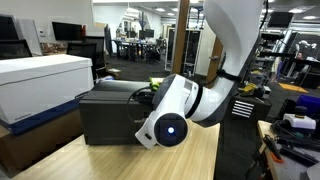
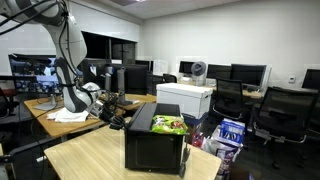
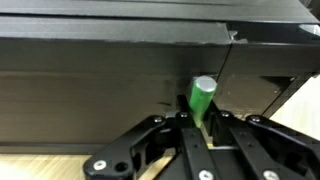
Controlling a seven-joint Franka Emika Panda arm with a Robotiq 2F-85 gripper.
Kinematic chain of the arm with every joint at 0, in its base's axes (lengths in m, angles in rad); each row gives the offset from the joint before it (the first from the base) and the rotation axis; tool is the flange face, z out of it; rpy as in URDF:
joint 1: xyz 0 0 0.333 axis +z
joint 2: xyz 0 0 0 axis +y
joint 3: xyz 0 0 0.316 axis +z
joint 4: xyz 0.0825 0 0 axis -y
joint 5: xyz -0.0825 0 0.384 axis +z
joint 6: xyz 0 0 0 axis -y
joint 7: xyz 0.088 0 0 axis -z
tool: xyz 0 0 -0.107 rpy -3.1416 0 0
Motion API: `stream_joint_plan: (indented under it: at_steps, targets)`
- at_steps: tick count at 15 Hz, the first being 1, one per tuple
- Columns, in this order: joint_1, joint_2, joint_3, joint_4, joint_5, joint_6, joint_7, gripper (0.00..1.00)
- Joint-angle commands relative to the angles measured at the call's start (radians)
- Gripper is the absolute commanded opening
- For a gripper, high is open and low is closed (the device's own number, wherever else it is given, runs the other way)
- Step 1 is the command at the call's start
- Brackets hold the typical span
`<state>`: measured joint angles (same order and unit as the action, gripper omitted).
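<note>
Gripper?
— Clenched on green cylinder, held upright between its jaws.
Surroundings?
— Black box close ahead, blocking the way; colourful packets on top; white box beside it; wooden table beneath.

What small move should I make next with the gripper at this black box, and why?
Probably a small opening of the jaws, here at the black box. In the wrist view the gripper looks closed on the green cylinder, whose tip sits close to the box's dark face; whether it touches I cannot tell. Opening them first should free it before any lift or swing.
</note>
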<state>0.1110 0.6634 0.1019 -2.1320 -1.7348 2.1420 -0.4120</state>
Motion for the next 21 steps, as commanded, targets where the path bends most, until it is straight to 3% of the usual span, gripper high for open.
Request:
stream_joint_plan:
  at_steps: [1,7,12,13,15,21]
  targets:
    - [0.026,-0.074,0.034,-0.122,0.058,-0.04,-0.033,0.06]
    - [0.044,-0.092,0.082,-0.163,0.159,-0.074,-0.105,0.06]
    - [0.118,-0.089,0.161,-0.155,0.278,-0.129,-0.095,0.05]
    - [0.126,-0.086,0.167,-0.148,0.304,-0.148,-0.117,0.43]
    - [0.138,-0.101,0.175,-0.151,0.322,-0.161,-0.148,0.48]
    - [0.122,-0.151,0.214,-0.159,0.466,-0.177,-0.324,0.91]
